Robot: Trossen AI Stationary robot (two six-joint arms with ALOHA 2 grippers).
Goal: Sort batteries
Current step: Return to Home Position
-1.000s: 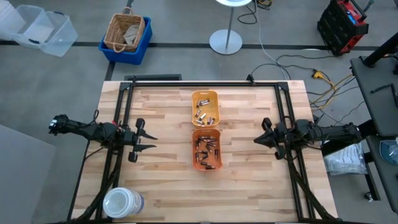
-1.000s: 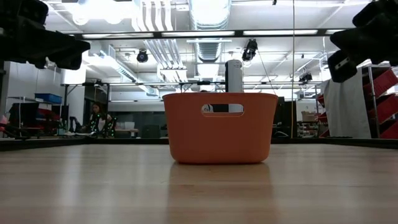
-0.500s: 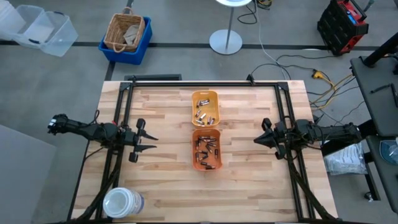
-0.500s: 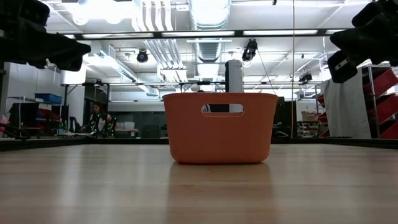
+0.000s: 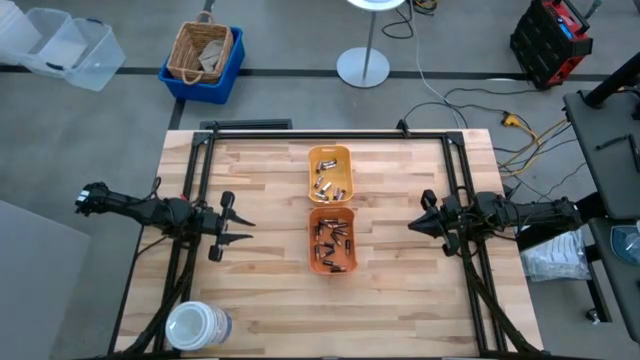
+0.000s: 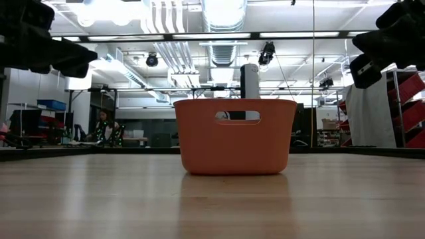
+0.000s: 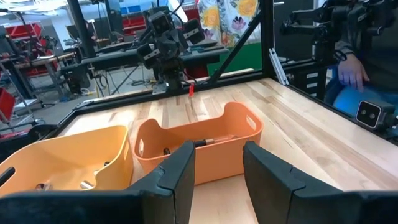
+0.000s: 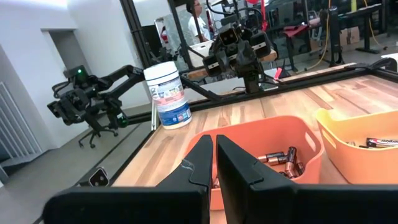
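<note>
Wooden table (image 5: 260,180) fills the middle of the high view.

Left arm (image 5: 140,210) lies along the table's left edge, mid-left of frame. The left gripper (image 5: 246,229) points toward the centre, well apart from the bins. Its fingers (image 7: 177,177) are spread with a clear gap and hold nothing.

Right arm (image 5: 520,212) is mid-right of frame. The right gripper (image 5: 412,226) also faces the centre, well apart from the bins. Its fingers (image 8: 200,158) are pressed nearly together, with only a thin slit between them, and nothing is pinched.

Orange bin (image 5: 318,262) sits at frame centre. Yellow bin (image 5: 313,160) is just above it in the high view, end to end. I cannot tell whether the two touch. In the low view the orange bin (image 6: 235,136) sits dead centre and blocks the yellow one.

White jar (image 5: 198,326) stands on the table's lower left corner.

Batteries are all inside the bins. A small cluster (image 5: 326,184) is in the yellow bin and a denser pile (image 5: 333,238) is in the orange one.
</note>
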